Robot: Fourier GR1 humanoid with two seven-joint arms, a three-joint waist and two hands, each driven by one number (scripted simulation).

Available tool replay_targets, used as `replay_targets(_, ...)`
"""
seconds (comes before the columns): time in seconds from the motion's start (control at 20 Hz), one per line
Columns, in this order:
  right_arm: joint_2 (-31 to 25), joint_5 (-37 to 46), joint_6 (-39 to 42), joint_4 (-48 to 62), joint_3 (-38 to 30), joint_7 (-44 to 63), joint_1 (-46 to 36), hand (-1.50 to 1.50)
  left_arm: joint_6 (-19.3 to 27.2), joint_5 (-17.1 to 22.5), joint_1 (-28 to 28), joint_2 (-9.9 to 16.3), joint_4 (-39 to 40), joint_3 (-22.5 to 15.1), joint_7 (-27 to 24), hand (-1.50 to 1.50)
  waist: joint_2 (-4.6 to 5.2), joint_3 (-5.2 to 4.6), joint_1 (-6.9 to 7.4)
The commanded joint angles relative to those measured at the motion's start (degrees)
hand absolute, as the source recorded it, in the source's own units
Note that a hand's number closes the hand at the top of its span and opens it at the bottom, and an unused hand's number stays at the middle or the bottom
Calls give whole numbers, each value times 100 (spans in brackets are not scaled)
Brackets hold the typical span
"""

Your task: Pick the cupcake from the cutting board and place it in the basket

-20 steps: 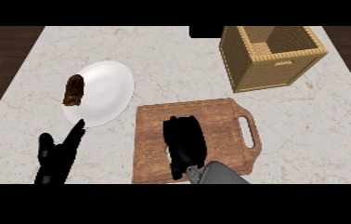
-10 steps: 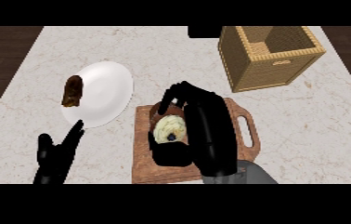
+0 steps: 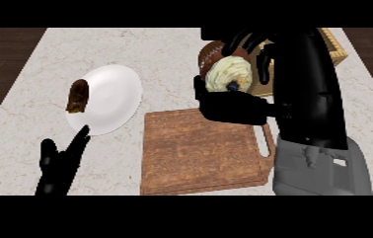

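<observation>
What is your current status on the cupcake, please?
Right hand shut on cupcake, raised off cutting board, near basket. Left hand open, resting lower left. No obstruction visible.

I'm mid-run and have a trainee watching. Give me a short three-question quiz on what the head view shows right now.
1. True or false: the cupcake rests on the cutting board.
2. Which hand holds the cupcake? A) right hand B) left hand
3. What lies on the white plate?

Key
1. False: it is lifted off the board, held up in front of the basket.
2. A; the left hand rests open at the lower left.
3. A brown food item near the plate's left edge; what it is cannot be told.
</observation>
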Motion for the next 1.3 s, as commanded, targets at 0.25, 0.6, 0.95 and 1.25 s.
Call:
replay_targets(0.25, -809, -883, 748, 1034, -1720, -185, -1073, 150, -138, 56, -102, -28, 387, 93, 57, 0, 52, -55, 28)
replay_targets(0.6, -1100, -805, 494, 2258, -1869, -1028, -1140, 150, 18, -160, -63, -177, 25, -93, 287, 0, 55, -53, 68)
replay_targets(0.95, -1164, -1007, -185, 3769, -2321, -2479, -1040, 150, -155, -59, 20, -88, -15, 69, 252, 0, 64, -52, 96)
replay_targets(1.25, -1071, -1637, -569, 4447, -2970, -3144, -934, 150, 28, -255, 83, -368, -29, -136, 187, 0, 67, -48, 92)
